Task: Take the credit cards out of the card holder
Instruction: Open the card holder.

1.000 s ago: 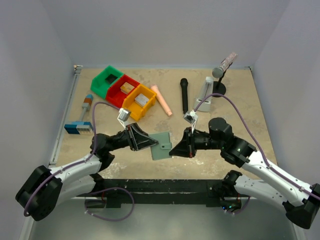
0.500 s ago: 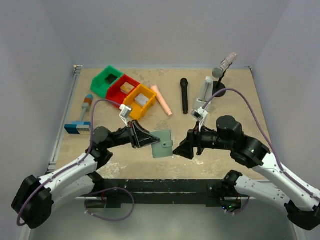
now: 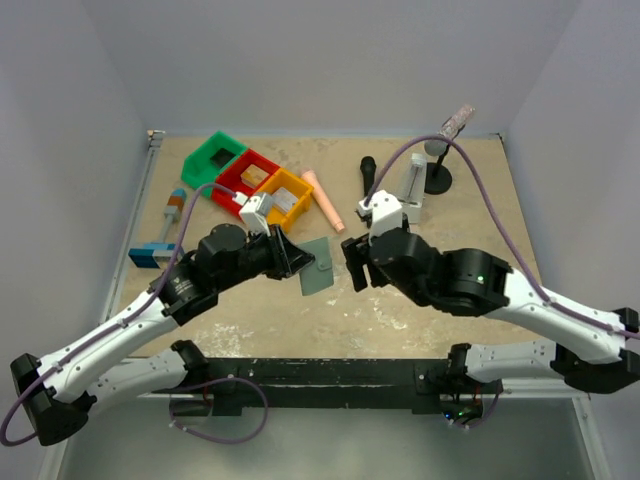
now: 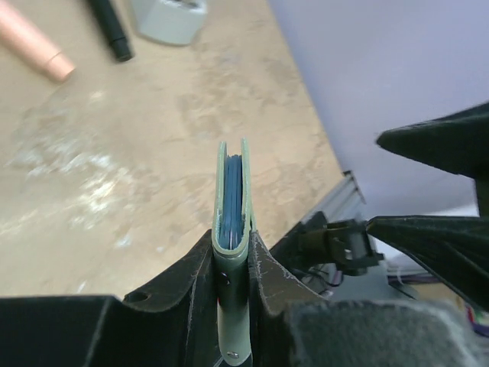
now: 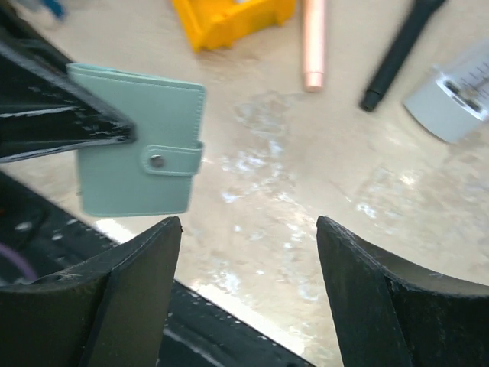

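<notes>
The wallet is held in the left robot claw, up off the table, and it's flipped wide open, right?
Not quite. The left gripper does hold the wallet up off the table, but it is folded shut, not open. The right wrist view shows its strap snapped across the edge.

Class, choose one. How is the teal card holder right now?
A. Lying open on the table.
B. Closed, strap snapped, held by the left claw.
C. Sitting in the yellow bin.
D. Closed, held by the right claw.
B: the card holder is shut with its strap snapped, pinched in the left claw, while the right claw stands open and apart from it.
</notes>
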Controlling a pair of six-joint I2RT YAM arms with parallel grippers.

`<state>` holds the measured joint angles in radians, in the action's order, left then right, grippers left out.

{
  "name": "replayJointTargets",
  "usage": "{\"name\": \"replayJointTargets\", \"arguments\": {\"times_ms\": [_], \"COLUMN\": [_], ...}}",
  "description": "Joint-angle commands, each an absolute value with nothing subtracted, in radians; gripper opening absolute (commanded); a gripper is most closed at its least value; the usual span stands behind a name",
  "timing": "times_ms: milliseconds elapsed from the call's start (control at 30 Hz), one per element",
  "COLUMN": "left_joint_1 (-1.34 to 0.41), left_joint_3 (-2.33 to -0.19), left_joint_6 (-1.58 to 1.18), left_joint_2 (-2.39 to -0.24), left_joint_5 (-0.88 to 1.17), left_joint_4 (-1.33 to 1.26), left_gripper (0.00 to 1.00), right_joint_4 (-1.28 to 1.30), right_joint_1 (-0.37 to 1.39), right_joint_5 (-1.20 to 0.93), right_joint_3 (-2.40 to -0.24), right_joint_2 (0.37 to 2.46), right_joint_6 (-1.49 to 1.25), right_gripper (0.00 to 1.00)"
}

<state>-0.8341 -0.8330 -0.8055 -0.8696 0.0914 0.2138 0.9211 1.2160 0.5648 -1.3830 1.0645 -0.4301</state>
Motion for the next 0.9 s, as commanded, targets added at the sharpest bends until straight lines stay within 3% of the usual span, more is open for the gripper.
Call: {"name": "replayJointTargets", "arguments": {"times_ms": [0, 133, 367, 433, 567, 867], "left_joint_1": [-0.861, -0.864, -0.862, -0.859, -0.813, -0.815], "left_joint_3": [-0.934, -0.980, -1.046, -1.004, -0.896, -0.933], "left_joint_6": [-0.862, -0.914, -1.175, -1.198, -1.077, -0.954], "left_joint_2": [-0.893, -0.908, -0.960, -0.933, -0.855, -0.897], "left_joint_5": [-0.126, -0.161, -0.349, -0.380, -0.258, -0.166], "left_joint_4": [0.466, 0.523, 0.741, 0.715, 0.525, 0.509], "left_gripper": [0.00, 0.00, 0.00, 0.00, 0.00, 0.00], "right_joint_4": [1.016, 0.886, 0.716, 0.753, 0.732, 0.620], "right_joint_1": [1.247, 1.275, 1.275, 1.278, 1.270, 1.270], "right_joint_5": [0.801, 0.795, 0.824, 0.877, 0.800, 0.603], "right_joint_3": [-1.437, -1.366, -1.302, -1.327, -1.310, -1.279], "right_joint_2": [1.126, 1.094, 1.083, 1.114, 1.123, 1.147], "right_joint_6": [-0.468, -0.437, -0.432, -0.506, -0.486, -0.379], "right_gripper": [0.77, 0.91, 0.92, 0.99, 0.99, 0.99]}}
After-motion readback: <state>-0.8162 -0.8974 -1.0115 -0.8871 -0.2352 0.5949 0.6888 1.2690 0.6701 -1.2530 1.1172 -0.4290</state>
